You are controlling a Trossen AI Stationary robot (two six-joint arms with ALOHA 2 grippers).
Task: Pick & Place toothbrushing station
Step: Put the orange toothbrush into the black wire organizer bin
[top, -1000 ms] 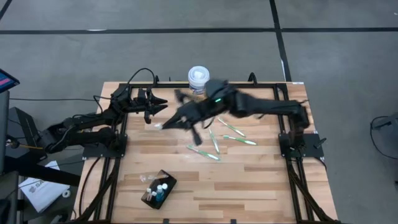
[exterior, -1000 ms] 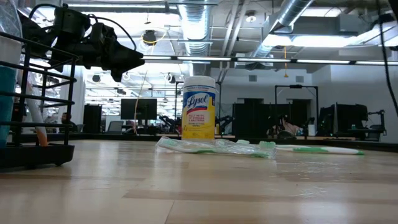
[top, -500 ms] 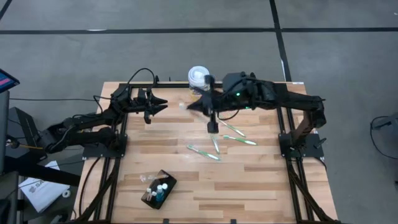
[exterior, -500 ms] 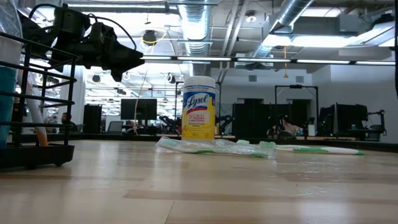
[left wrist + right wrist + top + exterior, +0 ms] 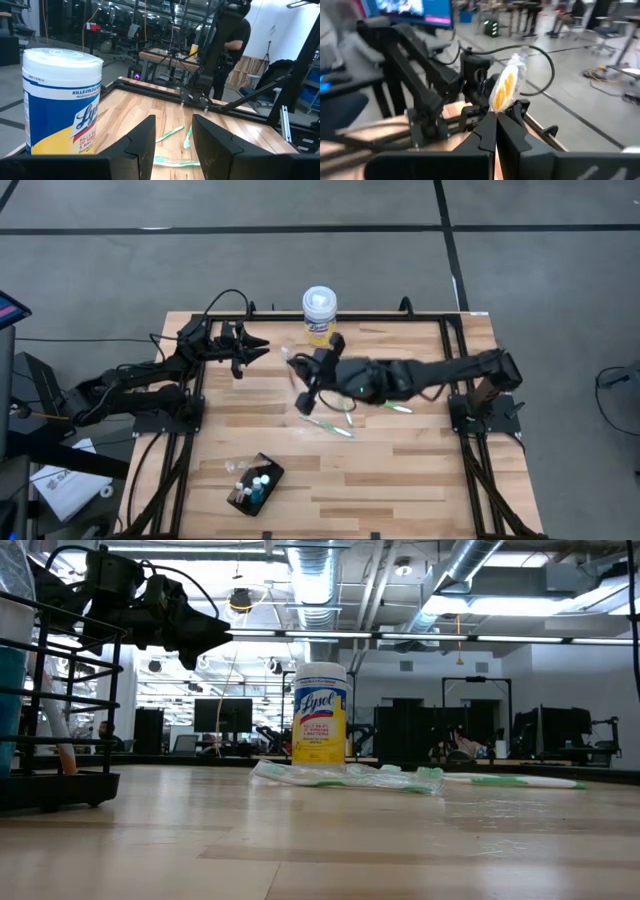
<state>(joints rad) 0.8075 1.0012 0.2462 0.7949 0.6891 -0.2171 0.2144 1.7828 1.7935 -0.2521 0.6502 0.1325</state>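
The toothbrushing station (image 5: 255, 483), a small black holder with little bottles in it, stands near the table's front edge, left of the middle; no gripper is near it. My right gripper (image 5: 298, 366) hangs over the table's middle, pointing toward the left arm, shut on a small clear-wrapped piece with a yellow-orange inside (image 5: 506, 84). My left gripper (image 5: 172, 142) waits open and level at the far left (image 5: 255, 348) with nothing between its fingers. My right gripper does not show in the low view. My right gripper pinches the wrapped piece by its near end (image 5: 496, 111) between its two shut fingertips. The fingers lie about level and point toward the table's left. The rest of the piece sticks out beyond the fingertips, lifted clear of the table.
A white-lidded, yellow-labelled wipes canister (image 5: 319, 313) stands at the far edge, just behind the right arm. Several green toothbrushes (image 5: 340, 420) lie on the wood under and beside the right arm. Black frame rails (image 5: 190, 440) run along both table sides. A person (image 5: 230, 50) stands beyond the table.
My right gripper, still shut on the wrapped piece, has drawn back from the table's left-middle toward the right and far edge. Its wrist has rolled and the arm has sunk lower over the toothbrushes. The wrapped piece went with it, clear of the table.
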